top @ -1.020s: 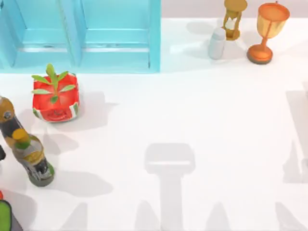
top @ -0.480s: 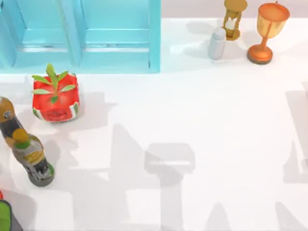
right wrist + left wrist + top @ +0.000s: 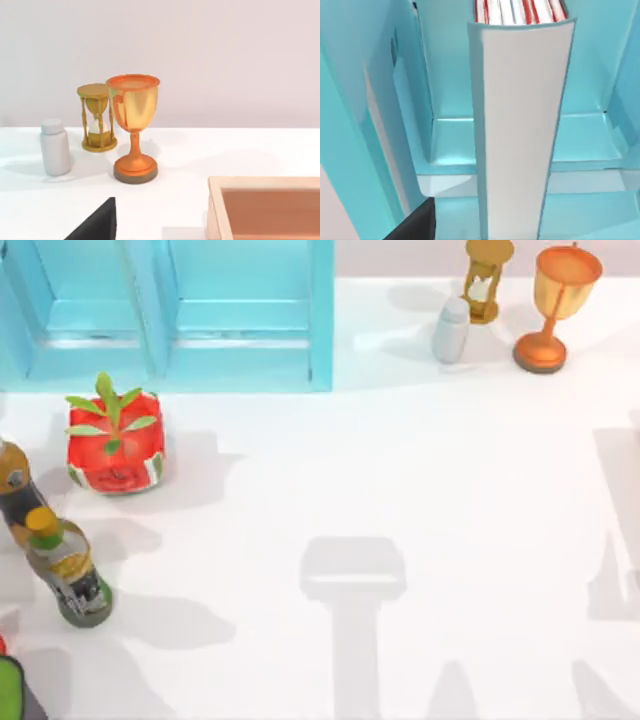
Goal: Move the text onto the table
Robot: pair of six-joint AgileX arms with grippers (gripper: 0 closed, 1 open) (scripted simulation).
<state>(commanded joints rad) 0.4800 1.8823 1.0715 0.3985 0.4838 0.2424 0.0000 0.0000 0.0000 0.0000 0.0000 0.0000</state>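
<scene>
- The table (image 3: 450, 490) is a white surface across most of the top view.
- One light-blue cabinet (image 3: 170, 315) stands at the upper left of the frame.
- The text (image 3: 520, 130) stands upright inside the cabinet, close before the left wrist camera; no title is readable.
- One red potted plant is at the left, below the cabinet.
- Two bottles (image 3: 65, 570) stand at the left edge; their labels are unreadable.
- One goblet (image 3: 555, 305), one hourglass (image 3: 485, 280) and one small white bottle (image 3: 452, 330) are at the upper right.
- I cannot tell the state of either gripper's jaws.

Light-blue cabinet (image 3: 180, 315) (shelved), plain pale wall (image 3: 200, 50) behind

Black wedge-shaped hand (image 3: 415, 225) parts — matte.
</scene>
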